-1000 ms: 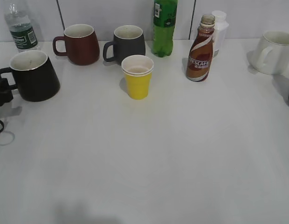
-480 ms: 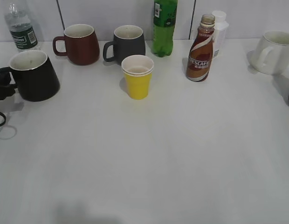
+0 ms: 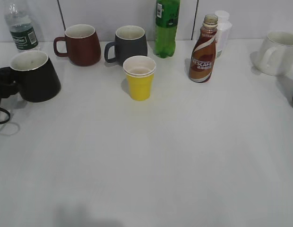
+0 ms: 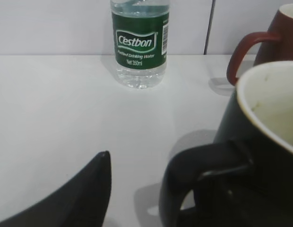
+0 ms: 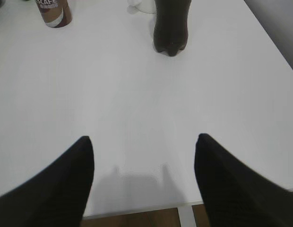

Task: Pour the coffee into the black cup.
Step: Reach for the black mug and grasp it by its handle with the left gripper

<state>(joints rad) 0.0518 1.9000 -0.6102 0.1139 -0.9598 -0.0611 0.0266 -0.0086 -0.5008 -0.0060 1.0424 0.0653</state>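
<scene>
1. The black cup point(image 3: 35, 76) stands upright at the far left of the desk point(image 3: 160, 161), its loop handle turned outward toward the left edge. That puts the handle where the left arm can reach it.
2. The left end effector point(image 3: 2, 90) sits right at that handle. In the left wrist view one dark finger point(image 4: 85, 198) lies on the open-desk side of the handle, and the handle fills the space beside it. The other finger is hidden by the mug, but the end effector is still partly apart, not pressed together on the handle.
3. The off-white inside of the cup looks empty, so I judge the pour has not begun.
4. The coffee point(image 3: 203, 49) stands upright toward the back right, well apart from the black cup, with no cap visible on its narrow neck. Nothing holds it.
5. The right end effector point(image 5: 144, 156) hangs over bare desk with its two fingers spread apart and nothing between them. The coffee shows only at the top left corner of its view, so it is far from a grasp.
6. A yellow cup point(image 3: 139, 78), a dark grey mug point(image 3: 130, 45) and a maroon mug point(image 3: 82, 45) stand between bottle and black cup. Bringing the cup toward the middle would probably shorten the bottle's carry past them.
</scene>
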